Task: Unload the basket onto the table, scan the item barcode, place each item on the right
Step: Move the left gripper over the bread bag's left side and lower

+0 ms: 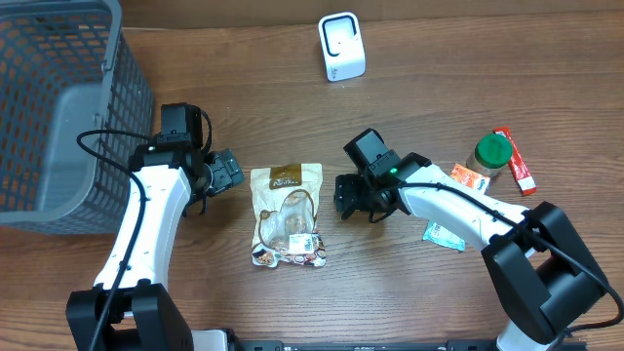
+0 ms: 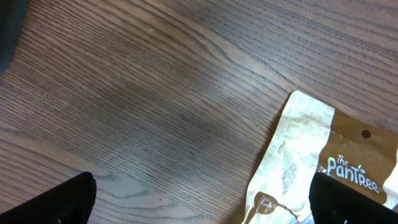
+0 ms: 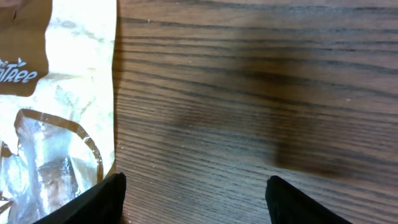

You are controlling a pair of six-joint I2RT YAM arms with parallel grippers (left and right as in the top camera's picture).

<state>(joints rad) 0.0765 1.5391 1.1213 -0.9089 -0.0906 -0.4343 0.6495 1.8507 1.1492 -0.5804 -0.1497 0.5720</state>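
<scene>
A cream and brown snack bag lies flat on the wooden table, printed front up; no barcode shows. A white scanner stands at the back. My left gripper is open just left of the bag's top corner. In the left wrist view the left gripper spans bare wood, with the bag by its right finger. My right gripper is open just right of the bag. In the right wrist view the right gripper holds nothing, and the bag edge lies by its left finger.
A grey mesh basket fills the left back corner. At the right are a green-lidded jar, a red packet, an orange packet and a teal packet under the right arm.
</scene>
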